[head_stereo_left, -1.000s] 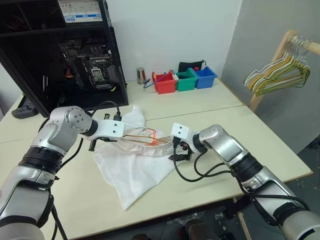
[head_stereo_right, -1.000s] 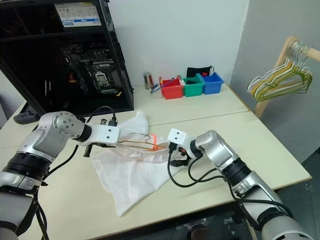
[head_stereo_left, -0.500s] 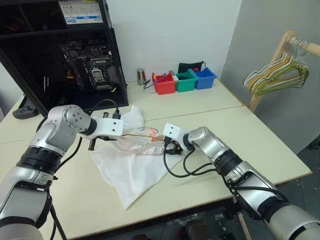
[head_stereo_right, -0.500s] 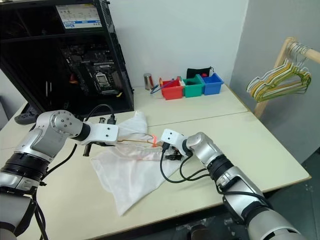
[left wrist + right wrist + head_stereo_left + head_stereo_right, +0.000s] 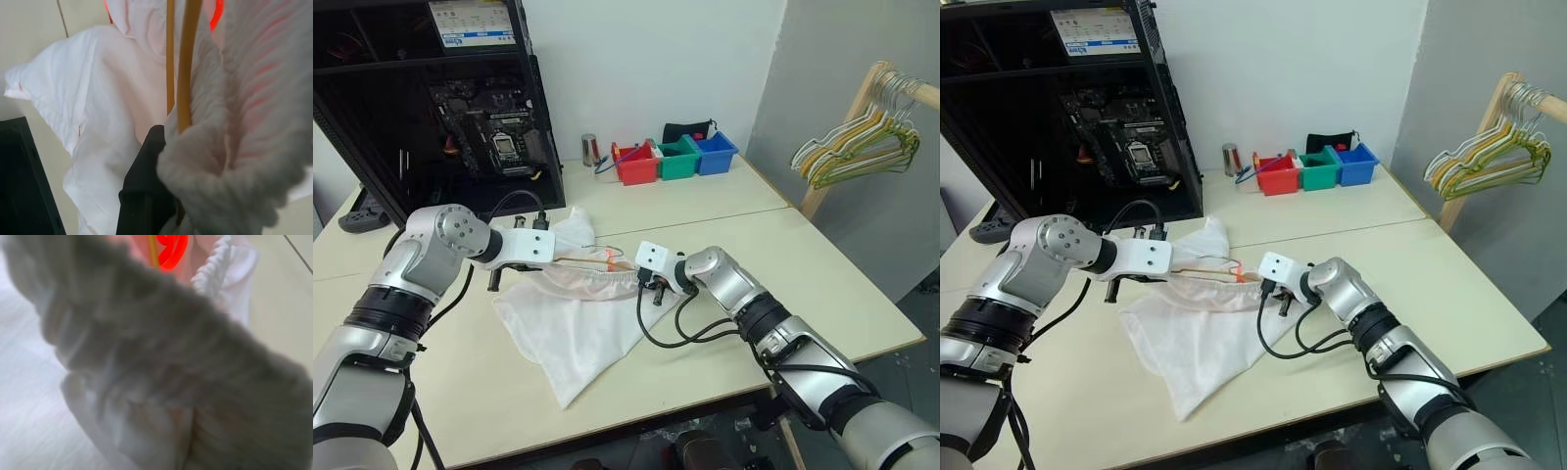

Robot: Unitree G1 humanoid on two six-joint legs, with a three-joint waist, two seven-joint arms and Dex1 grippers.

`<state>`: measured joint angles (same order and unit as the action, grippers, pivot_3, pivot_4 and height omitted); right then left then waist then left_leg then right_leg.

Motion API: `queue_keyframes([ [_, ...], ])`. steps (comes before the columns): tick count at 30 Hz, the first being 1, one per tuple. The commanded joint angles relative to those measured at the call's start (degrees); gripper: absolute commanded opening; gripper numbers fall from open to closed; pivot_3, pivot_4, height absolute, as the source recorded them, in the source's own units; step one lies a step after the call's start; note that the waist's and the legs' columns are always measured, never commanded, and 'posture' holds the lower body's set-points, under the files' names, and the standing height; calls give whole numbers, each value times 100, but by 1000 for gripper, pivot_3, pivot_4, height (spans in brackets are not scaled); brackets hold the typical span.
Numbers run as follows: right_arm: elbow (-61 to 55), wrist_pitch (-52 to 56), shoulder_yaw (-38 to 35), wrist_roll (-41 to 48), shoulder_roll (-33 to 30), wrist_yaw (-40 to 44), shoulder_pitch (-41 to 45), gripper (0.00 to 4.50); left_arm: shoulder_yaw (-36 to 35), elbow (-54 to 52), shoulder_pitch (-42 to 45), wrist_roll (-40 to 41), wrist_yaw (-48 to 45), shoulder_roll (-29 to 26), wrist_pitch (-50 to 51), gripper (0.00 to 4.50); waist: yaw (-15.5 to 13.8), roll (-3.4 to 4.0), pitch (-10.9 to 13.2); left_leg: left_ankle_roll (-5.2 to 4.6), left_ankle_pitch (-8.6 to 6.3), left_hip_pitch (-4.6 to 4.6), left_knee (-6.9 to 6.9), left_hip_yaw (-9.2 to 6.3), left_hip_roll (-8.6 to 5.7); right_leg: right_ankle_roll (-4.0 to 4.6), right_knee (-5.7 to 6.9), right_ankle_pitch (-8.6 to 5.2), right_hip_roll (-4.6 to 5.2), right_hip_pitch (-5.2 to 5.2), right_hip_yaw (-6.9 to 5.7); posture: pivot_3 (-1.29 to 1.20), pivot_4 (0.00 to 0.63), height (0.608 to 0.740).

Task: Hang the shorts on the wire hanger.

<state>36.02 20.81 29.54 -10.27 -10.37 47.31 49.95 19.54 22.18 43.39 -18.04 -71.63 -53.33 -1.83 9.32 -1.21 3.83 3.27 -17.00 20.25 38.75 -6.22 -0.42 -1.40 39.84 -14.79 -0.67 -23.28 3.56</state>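
The right gripper (image 5: 651,286) is clenched on the gathered waistband of the shorts (image 5: 570,328), while the left gripper (image 5: 544,257) is clamped on the wire hanger (image 5: 582,262) and a fold of cloth, seemingly to brace the frame as the waistband is drawn over it. The white shorts sag between the two grippers and spread down onto the table (image 5: 724,220), with the hanger's thin tan wire lying half inside the waist opening. At the table's far edge sit a red bin (image 5: 635,163), a green bin (image 5: 677,157) and a blue bin (image 5: 716,152), contents unclear.
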Motion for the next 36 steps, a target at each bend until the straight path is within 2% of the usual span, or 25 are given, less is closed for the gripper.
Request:
queue_keyframes([
  [1,-438,175,-207,-12,-89,0,24,50,-208,67,176,169,83,76,-197,230,1,0,0,0,0,0,0,-1,0,0,0,0,0,0,0,-82,0,740],
  [3,-594,252,-236,-16,-112,-25,14,50,-265,97,210,325,43,149,-398,230,-3,0,0,0,0,3,0,-1,0,1,0,1,1,0,0,-83,0,740],
  [5,-729,315,-242,-22,-138,-37,-5,0,-365,109,266,505,-47,241,-291,762,-7,0,0,0,0,4,0,-2,1,2,-1,1,1,-1,2,-83,0,740],
  [11,-993,474,-268,8,-240,19,-14,0,-615,95,498,1119,-647,193,-12,1660,8,0,0,0,0,7,0,-1,1,1,-1,0,0,-2,0,-79,0,740],
  [16,-967,454,-343,3,-341,22,74,0,-900,168,849,1666,-1174,25,256,2735,9,-1,1,0,0,7,0,2,0,-2,-1,-1,0,-3,-4,-77,0,740],
  [24,-855,454,-470,40,-395,-8,236,0,-1490,1177,1958,2261,-1710,-396,919,4404,18,1,2,0,0,10,-1,2,0,-14,-7,-9,-2,-5,-12,-77,0,740],
  [27,-896,476,-492,44,-405,-1,239,0,-1602,1573,2061,2232,-1581,-526,919,4462,34,2,2,0,0,6,-3,3,1,-22,-4,-14,-4,-5,-9,-83,0,740],
  [31,-1026,507,-549,24,-464,-28,239,0,-1607,2639,1988,1631,-369,-767,159,4462,32,2,2,0,0,2,-1,-3,2,-21,0,-15,-2,-6,-3,-86,0,740],
  [36,-1185,533,-580,11,-547,-35,251,0,-1664,3002,1685,1579,235,-534,-382,4462,1,2,2,0,0,13,-1,-16,5,2,2,-1,6,-18,-3,-85,0,740],
])
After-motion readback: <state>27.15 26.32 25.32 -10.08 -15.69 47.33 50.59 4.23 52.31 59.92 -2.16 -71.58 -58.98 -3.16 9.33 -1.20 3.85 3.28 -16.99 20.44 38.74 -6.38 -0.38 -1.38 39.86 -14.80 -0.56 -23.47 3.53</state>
